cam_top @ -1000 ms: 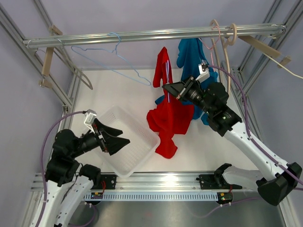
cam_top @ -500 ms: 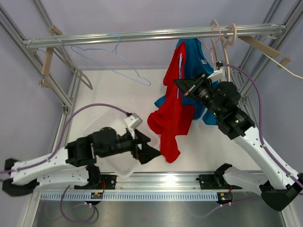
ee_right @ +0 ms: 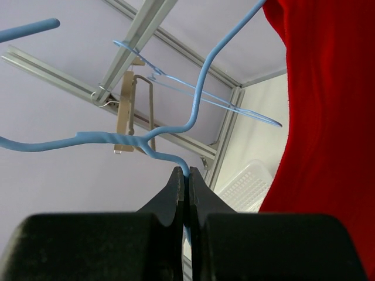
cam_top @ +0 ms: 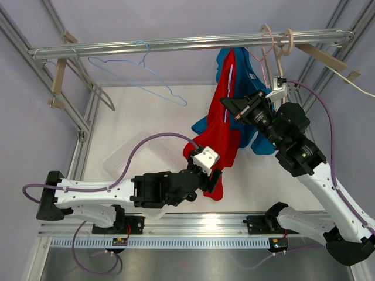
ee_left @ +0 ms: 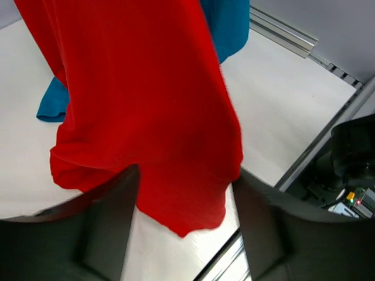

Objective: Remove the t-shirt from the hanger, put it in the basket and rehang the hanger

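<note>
1. The red t-shirt [cam_top: 218, 126] hangs at the right-centre of the frame, below the metal rail [cam_top: 187, 42] that runs across the far side. Its lower folds drape down toward the white table [cam_top: 146, 111].
2. The right gripper [ee_right: 187, 175] is high up beside the top of the shirt. Its two fingers are pressed together on the light-blue wire of the hanger [ee_right: 117, 139], which runs on into the red cloth to the right.
3. The left arm reaches across from the near left. The left gripper [ee_left: 184, 234] is at the shirt's lower hem.
4. The left fingers [ee_left: 111, 228] stand apart, one on each side of the hanging hem. The cloth lies between them and is not pinched.
5. A teal garment [cam_top: 239, 67] hangs just behind the red shirt at the right-centre. Its lower edge shows on both sides of the red cloth.
6. A white basket [cam_top: 120, 161] sits on the table at the near left, partly covered by the left arm.
7. An empty wire hanger [cam_top: 140, 64] hangs from the rail to the left of the shirt. A wooden hanger [cam_top: 58, 76] hangs further left.
</note>
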Available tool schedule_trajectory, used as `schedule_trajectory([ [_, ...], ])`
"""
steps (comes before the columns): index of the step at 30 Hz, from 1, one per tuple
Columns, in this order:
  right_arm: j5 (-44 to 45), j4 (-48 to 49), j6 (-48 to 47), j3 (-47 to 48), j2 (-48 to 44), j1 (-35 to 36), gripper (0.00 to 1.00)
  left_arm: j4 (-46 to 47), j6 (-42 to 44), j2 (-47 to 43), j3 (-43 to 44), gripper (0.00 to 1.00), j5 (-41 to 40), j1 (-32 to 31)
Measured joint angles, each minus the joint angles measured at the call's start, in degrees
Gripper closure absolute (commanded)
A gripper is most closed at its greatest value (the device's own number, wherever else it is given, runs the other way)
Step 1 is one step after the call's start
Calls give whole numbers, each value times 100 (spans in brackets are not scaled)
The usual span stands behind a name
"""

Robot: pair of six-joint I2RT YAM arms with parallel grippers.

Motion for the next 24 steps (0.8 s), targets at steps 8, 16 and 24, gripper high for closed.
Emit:
schedule_trajectory([
  [8, -208, 111, 81, -42, -219, 0, 100, 461, 348, 192, 4, 100, -234, 0],
  [16, -330, 273, 94, -33, -46, 0, 100, 678, 352, -15, -424, 100, -127, -168],
  [24, -640, -103, -343, 1786, 1449, 2, 100, 820, -131, -205, -1349, 100, -413, -1182],
])
